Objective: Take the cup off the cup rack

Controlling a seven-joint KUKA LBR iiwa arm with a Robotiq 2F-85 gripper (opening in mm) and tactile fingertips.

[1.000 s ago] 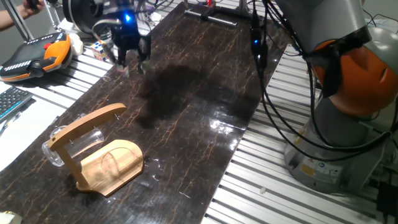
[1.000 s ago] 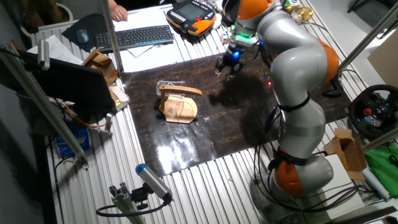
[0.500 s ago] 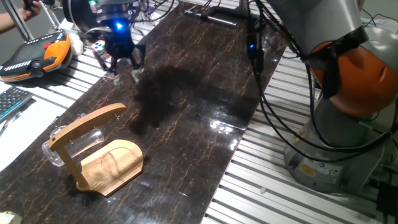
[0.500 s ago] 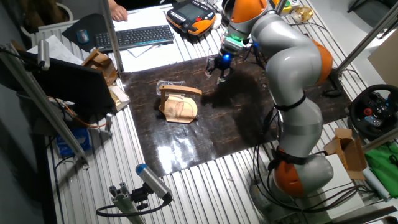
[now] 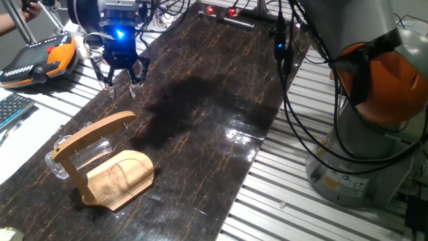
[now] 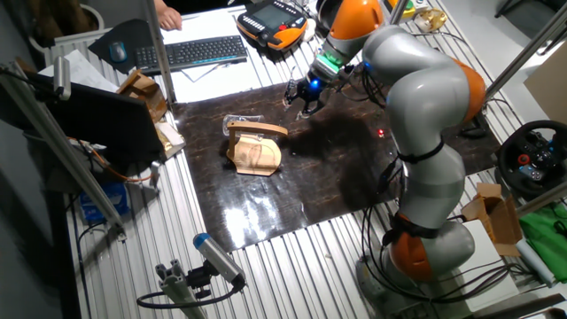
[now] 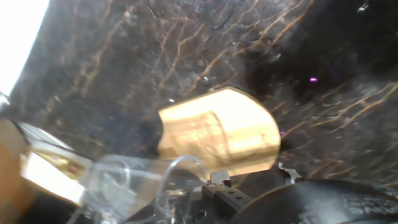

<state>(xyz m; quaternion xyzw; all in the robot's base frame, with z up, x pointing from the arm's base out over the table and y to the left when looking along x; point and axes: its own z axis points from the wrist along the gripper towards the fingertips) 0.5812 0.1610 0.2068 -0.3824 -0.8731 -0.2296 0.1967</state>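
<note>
Starting at the left of the fixed view: the cup hangs on the cup rack, glass body on the near-left side of the slanted arm, hard to pick out against the dark table. Moving right and up, the gripper hovers in the air, jaws spread and nothing between them, with the rack below and ahead of the fingertips and well apart from them.

In the hand view the rounded base sits dead centre, the cup low and to the left (blurred, mostly glare).

The risks, as I judge them: the glass is nearly invisible, so the jaws could close on the wooden arm instead, or clip the post and tip the whole stand. Pulling the mug sideways, not along the peg, would likely drag the rack.

Room to move: open table lies to the right of the jaws and beyond the rack's base; the table edge and a keyboard crowd the cup's side.
</note>
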